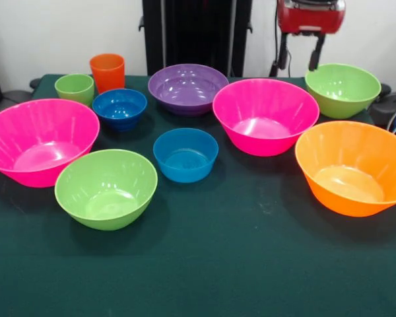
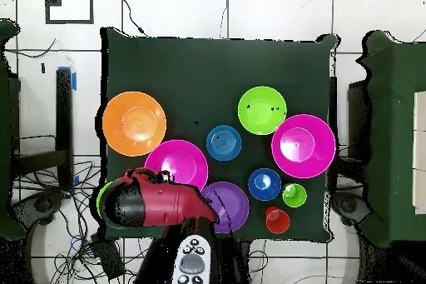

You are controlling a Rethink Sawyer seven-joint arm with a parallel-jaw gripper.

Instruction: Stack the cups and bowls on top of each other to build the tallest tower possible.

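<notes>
Pink, green, blue bowls and cups sit apart on the surface, nothing stacked. Pincer hangs above, fingers apart, holding nothing.

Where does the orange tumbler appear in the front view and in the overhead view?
Front view: the orange tumbler stands at the far left of the table, just right of the light-green cup.
Overhead view: it shows near the bottom right of the table, below the light-green cup.
Shared landmark: the small blue bowl next to both cups.
</notes>
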